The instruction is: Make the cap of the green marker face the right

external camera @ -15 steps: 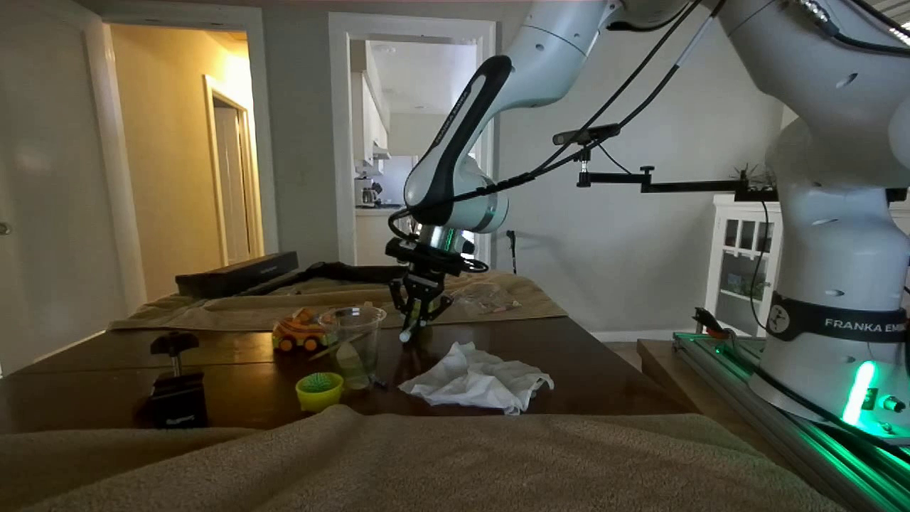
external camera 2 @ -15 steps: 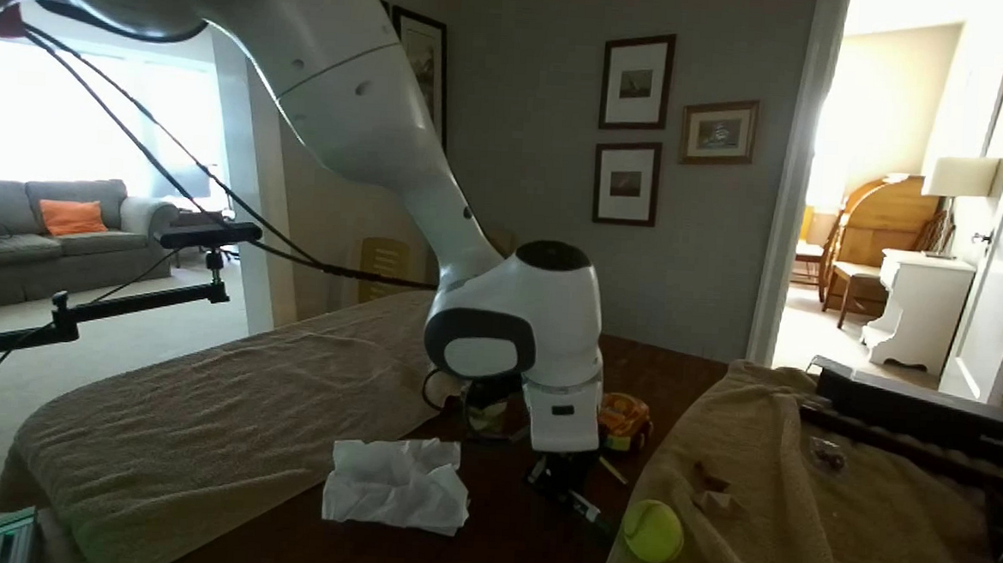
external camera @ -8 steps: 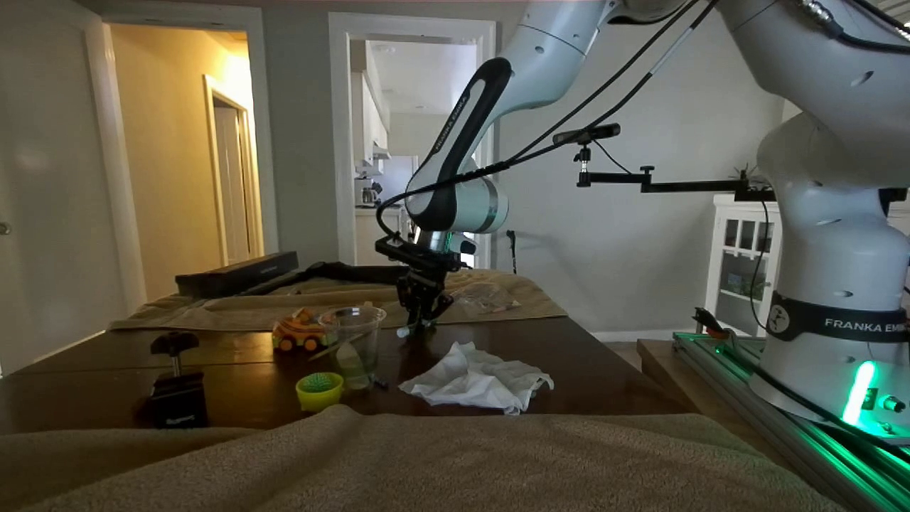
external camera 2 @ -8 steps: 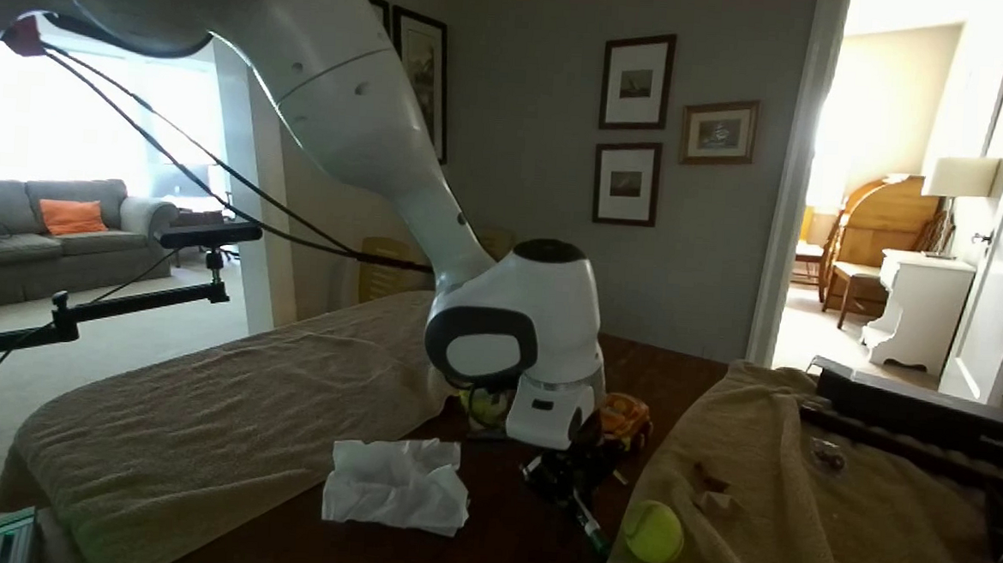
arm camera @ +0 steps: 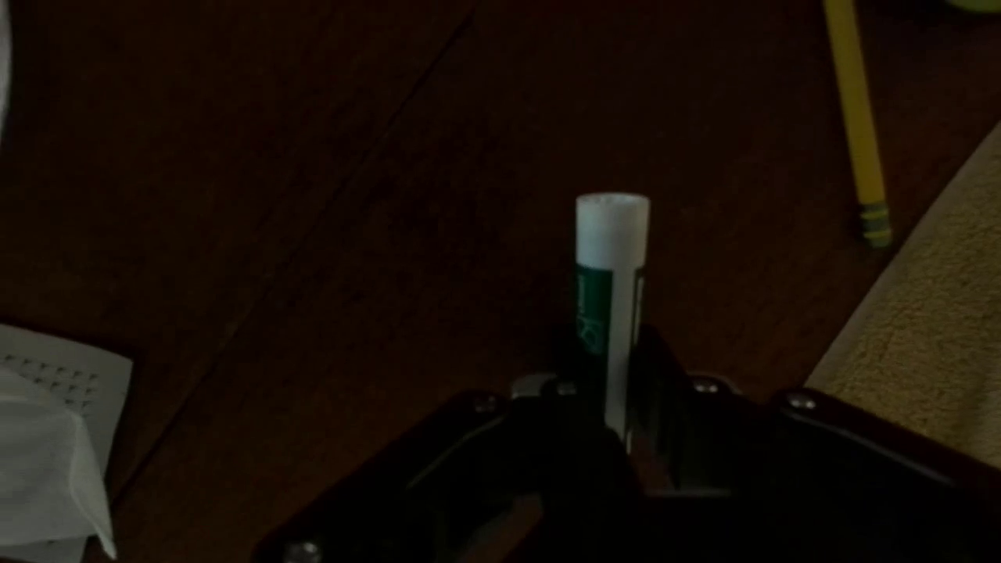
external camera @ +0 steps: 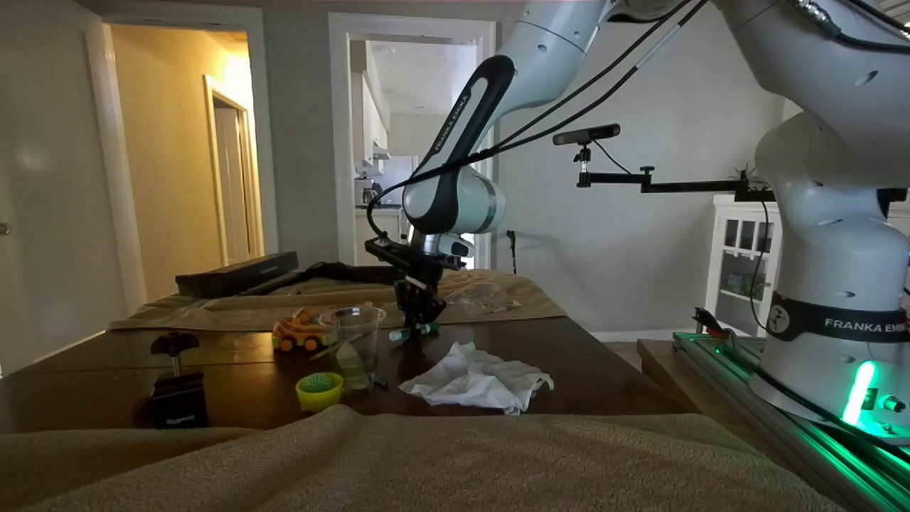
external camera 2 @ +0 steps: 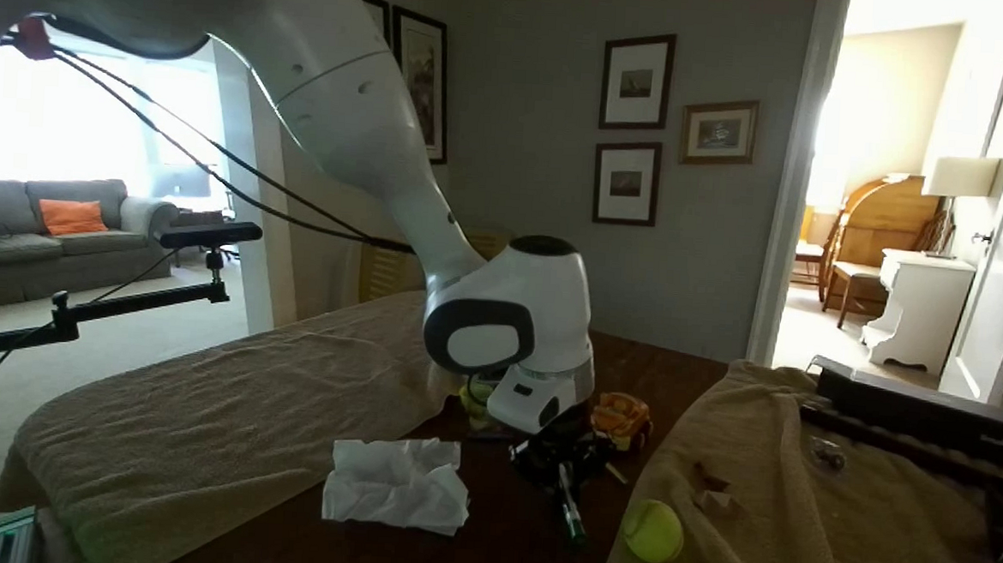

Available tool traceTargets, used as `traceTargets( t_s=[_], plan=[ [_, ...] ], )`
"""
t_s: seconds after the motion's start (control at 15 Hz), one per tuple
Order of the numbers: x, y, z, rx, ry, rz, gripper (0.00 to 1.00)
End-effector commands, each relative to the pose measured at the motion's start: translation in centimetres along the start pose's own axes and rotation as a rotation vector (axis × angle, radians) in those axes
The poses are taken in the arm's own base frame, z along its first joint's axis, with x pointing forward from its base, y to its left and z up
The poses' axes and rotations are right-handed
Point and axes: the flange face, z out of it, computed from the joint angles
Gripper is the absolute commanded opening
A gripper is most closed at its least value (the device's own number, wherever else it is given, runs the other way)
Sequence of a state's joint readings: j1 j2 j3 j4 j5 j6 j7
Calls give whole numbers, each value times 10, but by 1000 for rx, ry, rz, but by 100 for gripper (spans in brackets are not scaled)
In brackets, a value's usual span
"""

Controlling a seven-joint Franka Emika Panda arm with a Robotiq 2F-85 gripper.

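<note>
The green marker has a white barrel with a green label. My gripper is shut on it around its middle, and the fingers hide its lower part in the wrist view. Its plain white end points up there. In an exterior view the marker lies roughly level under the gripper, white end left and green end right. In an exterior view the marker hangs from the gripper with its green cap towards the camera. It is at or just above the table; I cannot tell if it touches.
White tissue lies beside the gripper. A clear cup, yellow cup, orange toy truck and black clamp stand on the table. A pencil lies nearby. A tennis ball rests by the towel.
The gripper has turned with the marker in it. The green end has swung left in an exterior view. The marker now lies crosswise, white end left, where it pointed toward the camera before.
</note>
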State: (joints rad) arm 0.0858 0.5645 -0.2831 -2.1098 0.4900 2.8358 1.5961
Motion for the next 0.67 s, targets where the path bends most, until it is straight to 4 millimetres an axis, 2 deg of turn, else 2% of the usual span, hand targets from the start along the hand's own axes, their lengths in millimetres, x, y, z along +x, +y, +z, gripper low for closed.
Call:
traceTargets(
  t_s=[0.0,0.47,0.53,0.6],
  plan=[
    [-12,6,0,-56,1,61,5],
    [-22,13,1,-53,13,48,5],
    [-22,15,0,-53,16,34,45],
    [-21,17,-3,-41,16,23,47]
  ],
)
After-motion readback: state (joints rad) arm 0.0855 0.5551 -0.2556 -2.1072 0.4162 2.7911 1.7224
